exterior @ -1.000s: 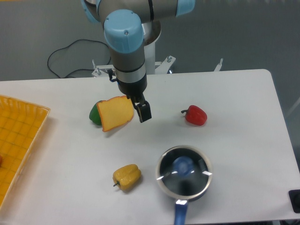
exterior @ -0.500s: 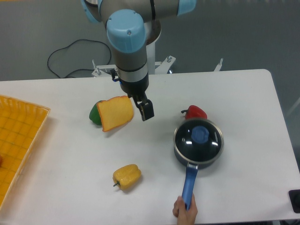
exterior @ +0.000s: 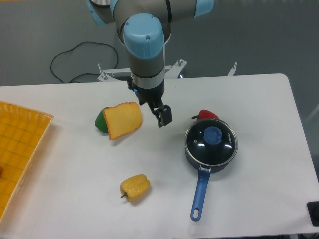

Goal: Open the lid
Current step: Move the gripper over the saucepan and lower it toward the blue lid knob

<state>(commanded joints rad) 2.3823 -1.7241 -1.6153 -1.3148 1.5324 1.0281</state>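
The lid [exterior: 212, 141] is a round glass disc with a thin metal rim and a blue centre knob [exterior: 213, 134]. It lies flat on a dark pot [exterior: 192, 158] whose long blue handle [exterior: 200, 193] points toward the front edge. My gripper [exterior: 164, 116] hangs above the table to the left of the pot, about a hand's width from the lid, and holds nothing. Only one dark finger shows clearly, so I cannot tell whether the jaws stand open or shut.
A red pepper [exterior: 205, 115] sits just behind the pot, partly hidden by it. A slice of bread [exterior: 123, 119] leans on a green pepper [exterior: 101, 121] left of the gripper. A yellow pepper [exterior: 134, 187] lies front centre. A yellow basket [exterior: 15, 144] stands at the left edge.
The pot with its lid was moved back and to the right beside the red pepper by a hand, which has left. My gripper has shifted right toward the pot.
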